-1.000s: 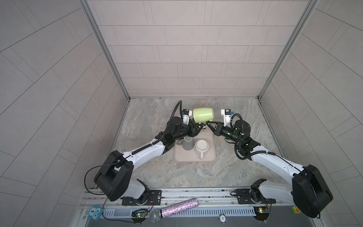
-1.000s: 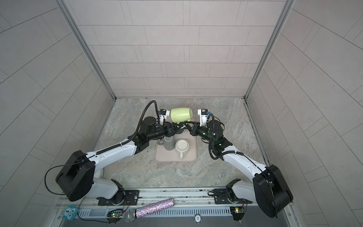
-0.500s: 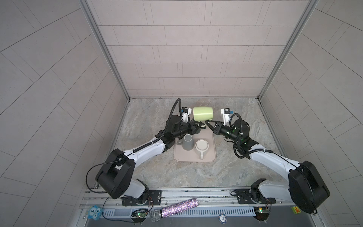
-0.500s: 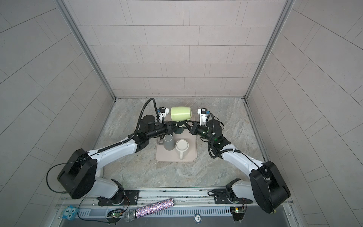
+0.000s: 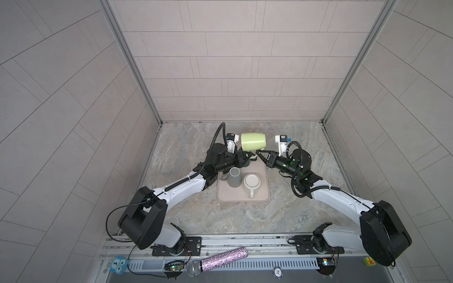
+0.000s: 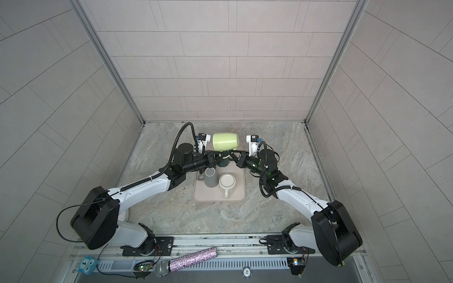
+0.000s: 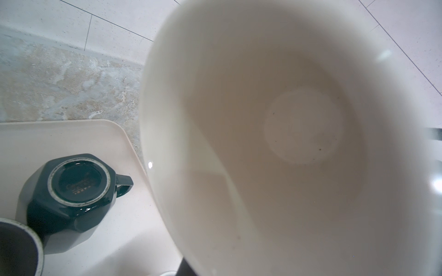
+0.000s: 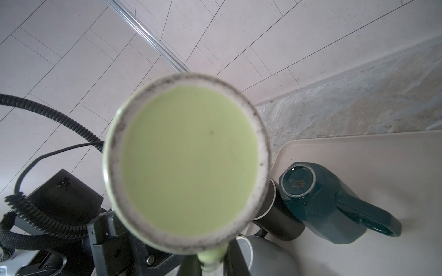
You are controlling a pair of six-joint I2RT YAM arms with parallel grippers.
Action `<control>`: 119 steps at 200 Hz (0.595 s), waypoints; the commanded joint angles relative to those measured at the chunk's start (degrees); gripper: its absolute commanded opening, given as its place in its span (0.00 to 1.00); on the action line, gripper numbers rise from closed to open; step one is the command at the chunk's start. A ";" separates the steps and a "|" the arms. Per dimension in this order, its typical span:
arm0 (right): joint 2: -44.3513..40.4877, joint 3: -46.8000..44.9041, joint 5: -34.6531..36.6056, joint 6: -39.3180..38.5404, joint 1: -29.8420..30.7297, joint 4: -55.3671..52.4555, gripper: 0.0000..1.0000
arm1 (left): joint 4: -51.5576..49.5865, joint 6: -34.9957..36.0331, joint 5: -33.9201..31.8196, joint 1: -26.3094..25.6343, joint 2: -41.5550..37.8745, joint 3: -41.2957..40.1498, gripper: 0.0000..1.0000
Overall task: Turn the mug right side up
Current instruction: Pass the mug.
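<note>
Right pincer (image 5: 257, 153) pinching sideways green mug (image 5: 253, 141) by handle, left pincer (image 5: 246, 156) state unclear, dark mug (image 7: 71, 191) sitting inverted on tray (image 5: 232, 196) below

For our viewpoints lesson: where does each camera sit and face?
Both top views: overhead, looking down on left arm, right arm, tray and green mug.
Left wrist: on its arm, looks into the mug's mouth; robot barely shows.
Right wrist: faces the mug's base; left arm shows.
Wrist views share the upside-down teal mug.

A mug (image 7: 287, 143), cream inside, fills most of the view, mouth toward the camera. Beside it, an upside-down dark teal mug (image 7: 69, 191) stands on a beige tray (image 7: 59, 136).
</note>
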 commanded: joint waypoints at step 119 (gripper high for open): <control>-0.21 -3.19 1.61 -0.31 -0.54 4.57 0.52 | -3.85 1.88 -3.49 -0.83 -3.40 0.98 0.00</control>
